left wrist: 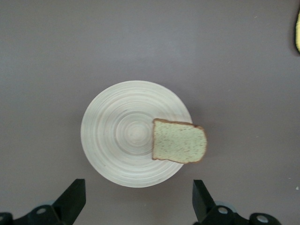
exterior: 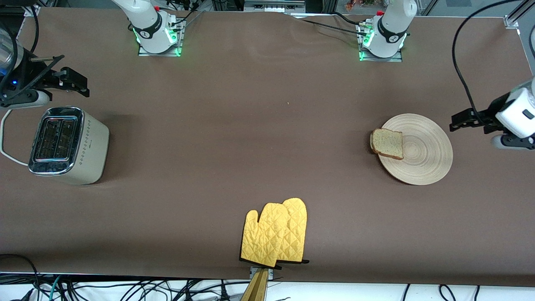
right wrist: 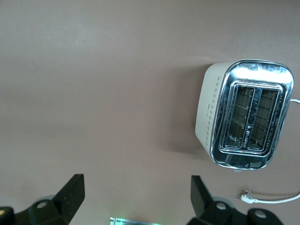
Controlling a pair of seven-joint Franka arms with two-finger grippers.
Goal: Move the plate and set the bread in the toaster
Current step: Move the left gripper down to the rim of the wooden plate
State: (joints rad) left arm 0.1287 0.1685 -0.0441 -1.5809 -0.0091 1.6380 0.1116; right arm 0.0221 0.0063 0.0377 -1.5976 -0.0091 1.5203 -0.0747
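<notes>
The light tan wooden plate [exterior: 424,156] lies toward the left arm's end of the table. The bread [exterior: 387,143] lies on the plate's rim and overhangs it toward the table's middle. Both also show in the left wrist view, the plate [left wrist: 119,136] and the bread [left wrist: 179,147]. My left gripper [exterior: 457,120] is open and empty in the air beside the plate, its fingertips [left wrist: 75,197] wide apart. The cream toaster [exterior: 67,144] stands at the right arm's end with both slots empty; it also shows in the right wrist view [right wrist: 246,115]. My right gripper [exterior: 77,81] is open and empty, over the table beside the toaster.
Two yellow oven mitts [exterior: 276,236] lie at the table's edge nearest the front camera, about midway along it. The toaster's white cord [exterior: 6,146] loops on the right arm's end of the table; its plug end [right wrist: 272,199] lies by the toaster.
</notes>
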